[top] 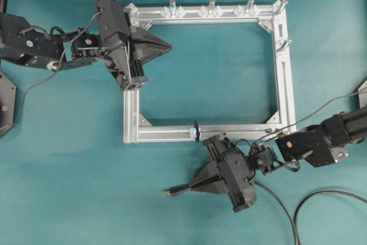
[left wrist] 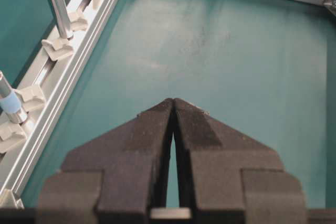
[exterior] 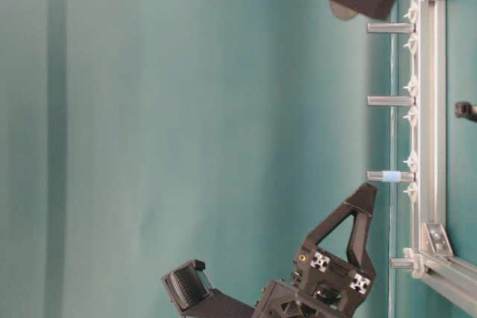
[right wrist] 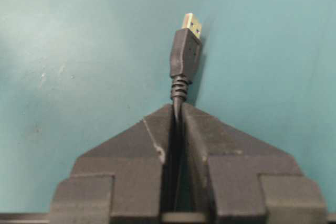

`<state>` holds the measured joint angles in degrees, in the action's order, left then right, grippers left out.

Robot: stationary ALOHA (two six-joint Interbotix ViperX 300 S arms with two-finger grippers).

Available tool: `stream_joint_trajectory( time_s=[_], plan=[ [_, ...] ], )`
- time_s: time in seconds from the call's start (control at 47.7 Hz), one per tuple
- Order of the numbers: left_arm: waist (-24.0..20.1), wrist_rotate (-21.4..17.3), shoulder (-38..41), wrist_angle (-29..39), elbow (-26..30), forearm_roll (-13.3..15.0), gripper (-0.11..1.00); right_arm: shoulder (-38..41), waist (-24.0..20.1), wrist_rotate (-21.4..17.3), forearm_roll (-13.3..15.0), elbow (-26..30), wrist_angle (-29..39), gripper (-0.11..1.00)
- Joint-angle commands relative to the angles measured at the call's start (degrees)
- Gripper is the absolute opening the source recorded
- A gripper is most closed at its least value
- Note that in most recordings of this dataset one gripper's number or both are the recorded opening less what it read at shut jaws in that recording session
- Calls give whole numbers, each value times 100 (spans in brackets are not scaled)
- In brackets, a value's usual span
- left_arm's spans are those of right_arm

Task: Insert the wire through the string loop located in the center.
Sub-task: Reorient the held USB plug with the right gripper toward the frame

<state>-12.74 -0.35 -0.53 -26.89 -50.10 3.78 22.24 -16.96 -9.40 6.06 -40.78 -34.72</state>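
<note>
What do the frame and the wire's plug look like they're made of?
The frame looks like bare extruded aluminium: matte silver, slotted bars. The wire has a black rubbery-looking jacket and moulded plug body with ribbed strain relief; its tip is gold-coloured metal, seemingly plated. The right gripper pinches the wire.

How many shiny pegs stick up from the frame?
5: three along the far bar, one at its right corner, one on the right bar.

The frame [top: 284, 84] is brushed silver metal, the wire [right wrist: 185, 59] has matt black plastic with a shiny golden tip, and the table cover [top: 86, 187] looks matt teal.
</note>
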Motion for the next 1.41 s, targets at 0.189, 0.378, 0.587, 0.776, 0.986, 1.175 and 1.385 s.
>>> stream_joint_trajectory(
  time_s=[0.189,0.378,0.587,0.776,0.986,1.175,1.385],
  plan=[
    [18,9,-141,-26,44,-18,0,-88,-18,-9,0,62,26,8],
    [18,9,-141,-26,53,-18,0,-167,-18,-9,0,62,44,8],
    [18,9,-141,-26,53,-18,0,-431,-18,-9,0,44,237,8],
    [18,9,-141,-26,44,-18,0,-870,-9,9,0,-53,466,8],
    [18,9,-141,-26,44,-18,0,-1371,-18,18,9,-211,756,8],
    [26,9,-141,-26,53,-18,0,-1784,-9,26,9,-352,1020,8],
    [26,9,-149,-26,44,-18,0,-1863,-18,35,18,-422,1081,8]
  ],
)
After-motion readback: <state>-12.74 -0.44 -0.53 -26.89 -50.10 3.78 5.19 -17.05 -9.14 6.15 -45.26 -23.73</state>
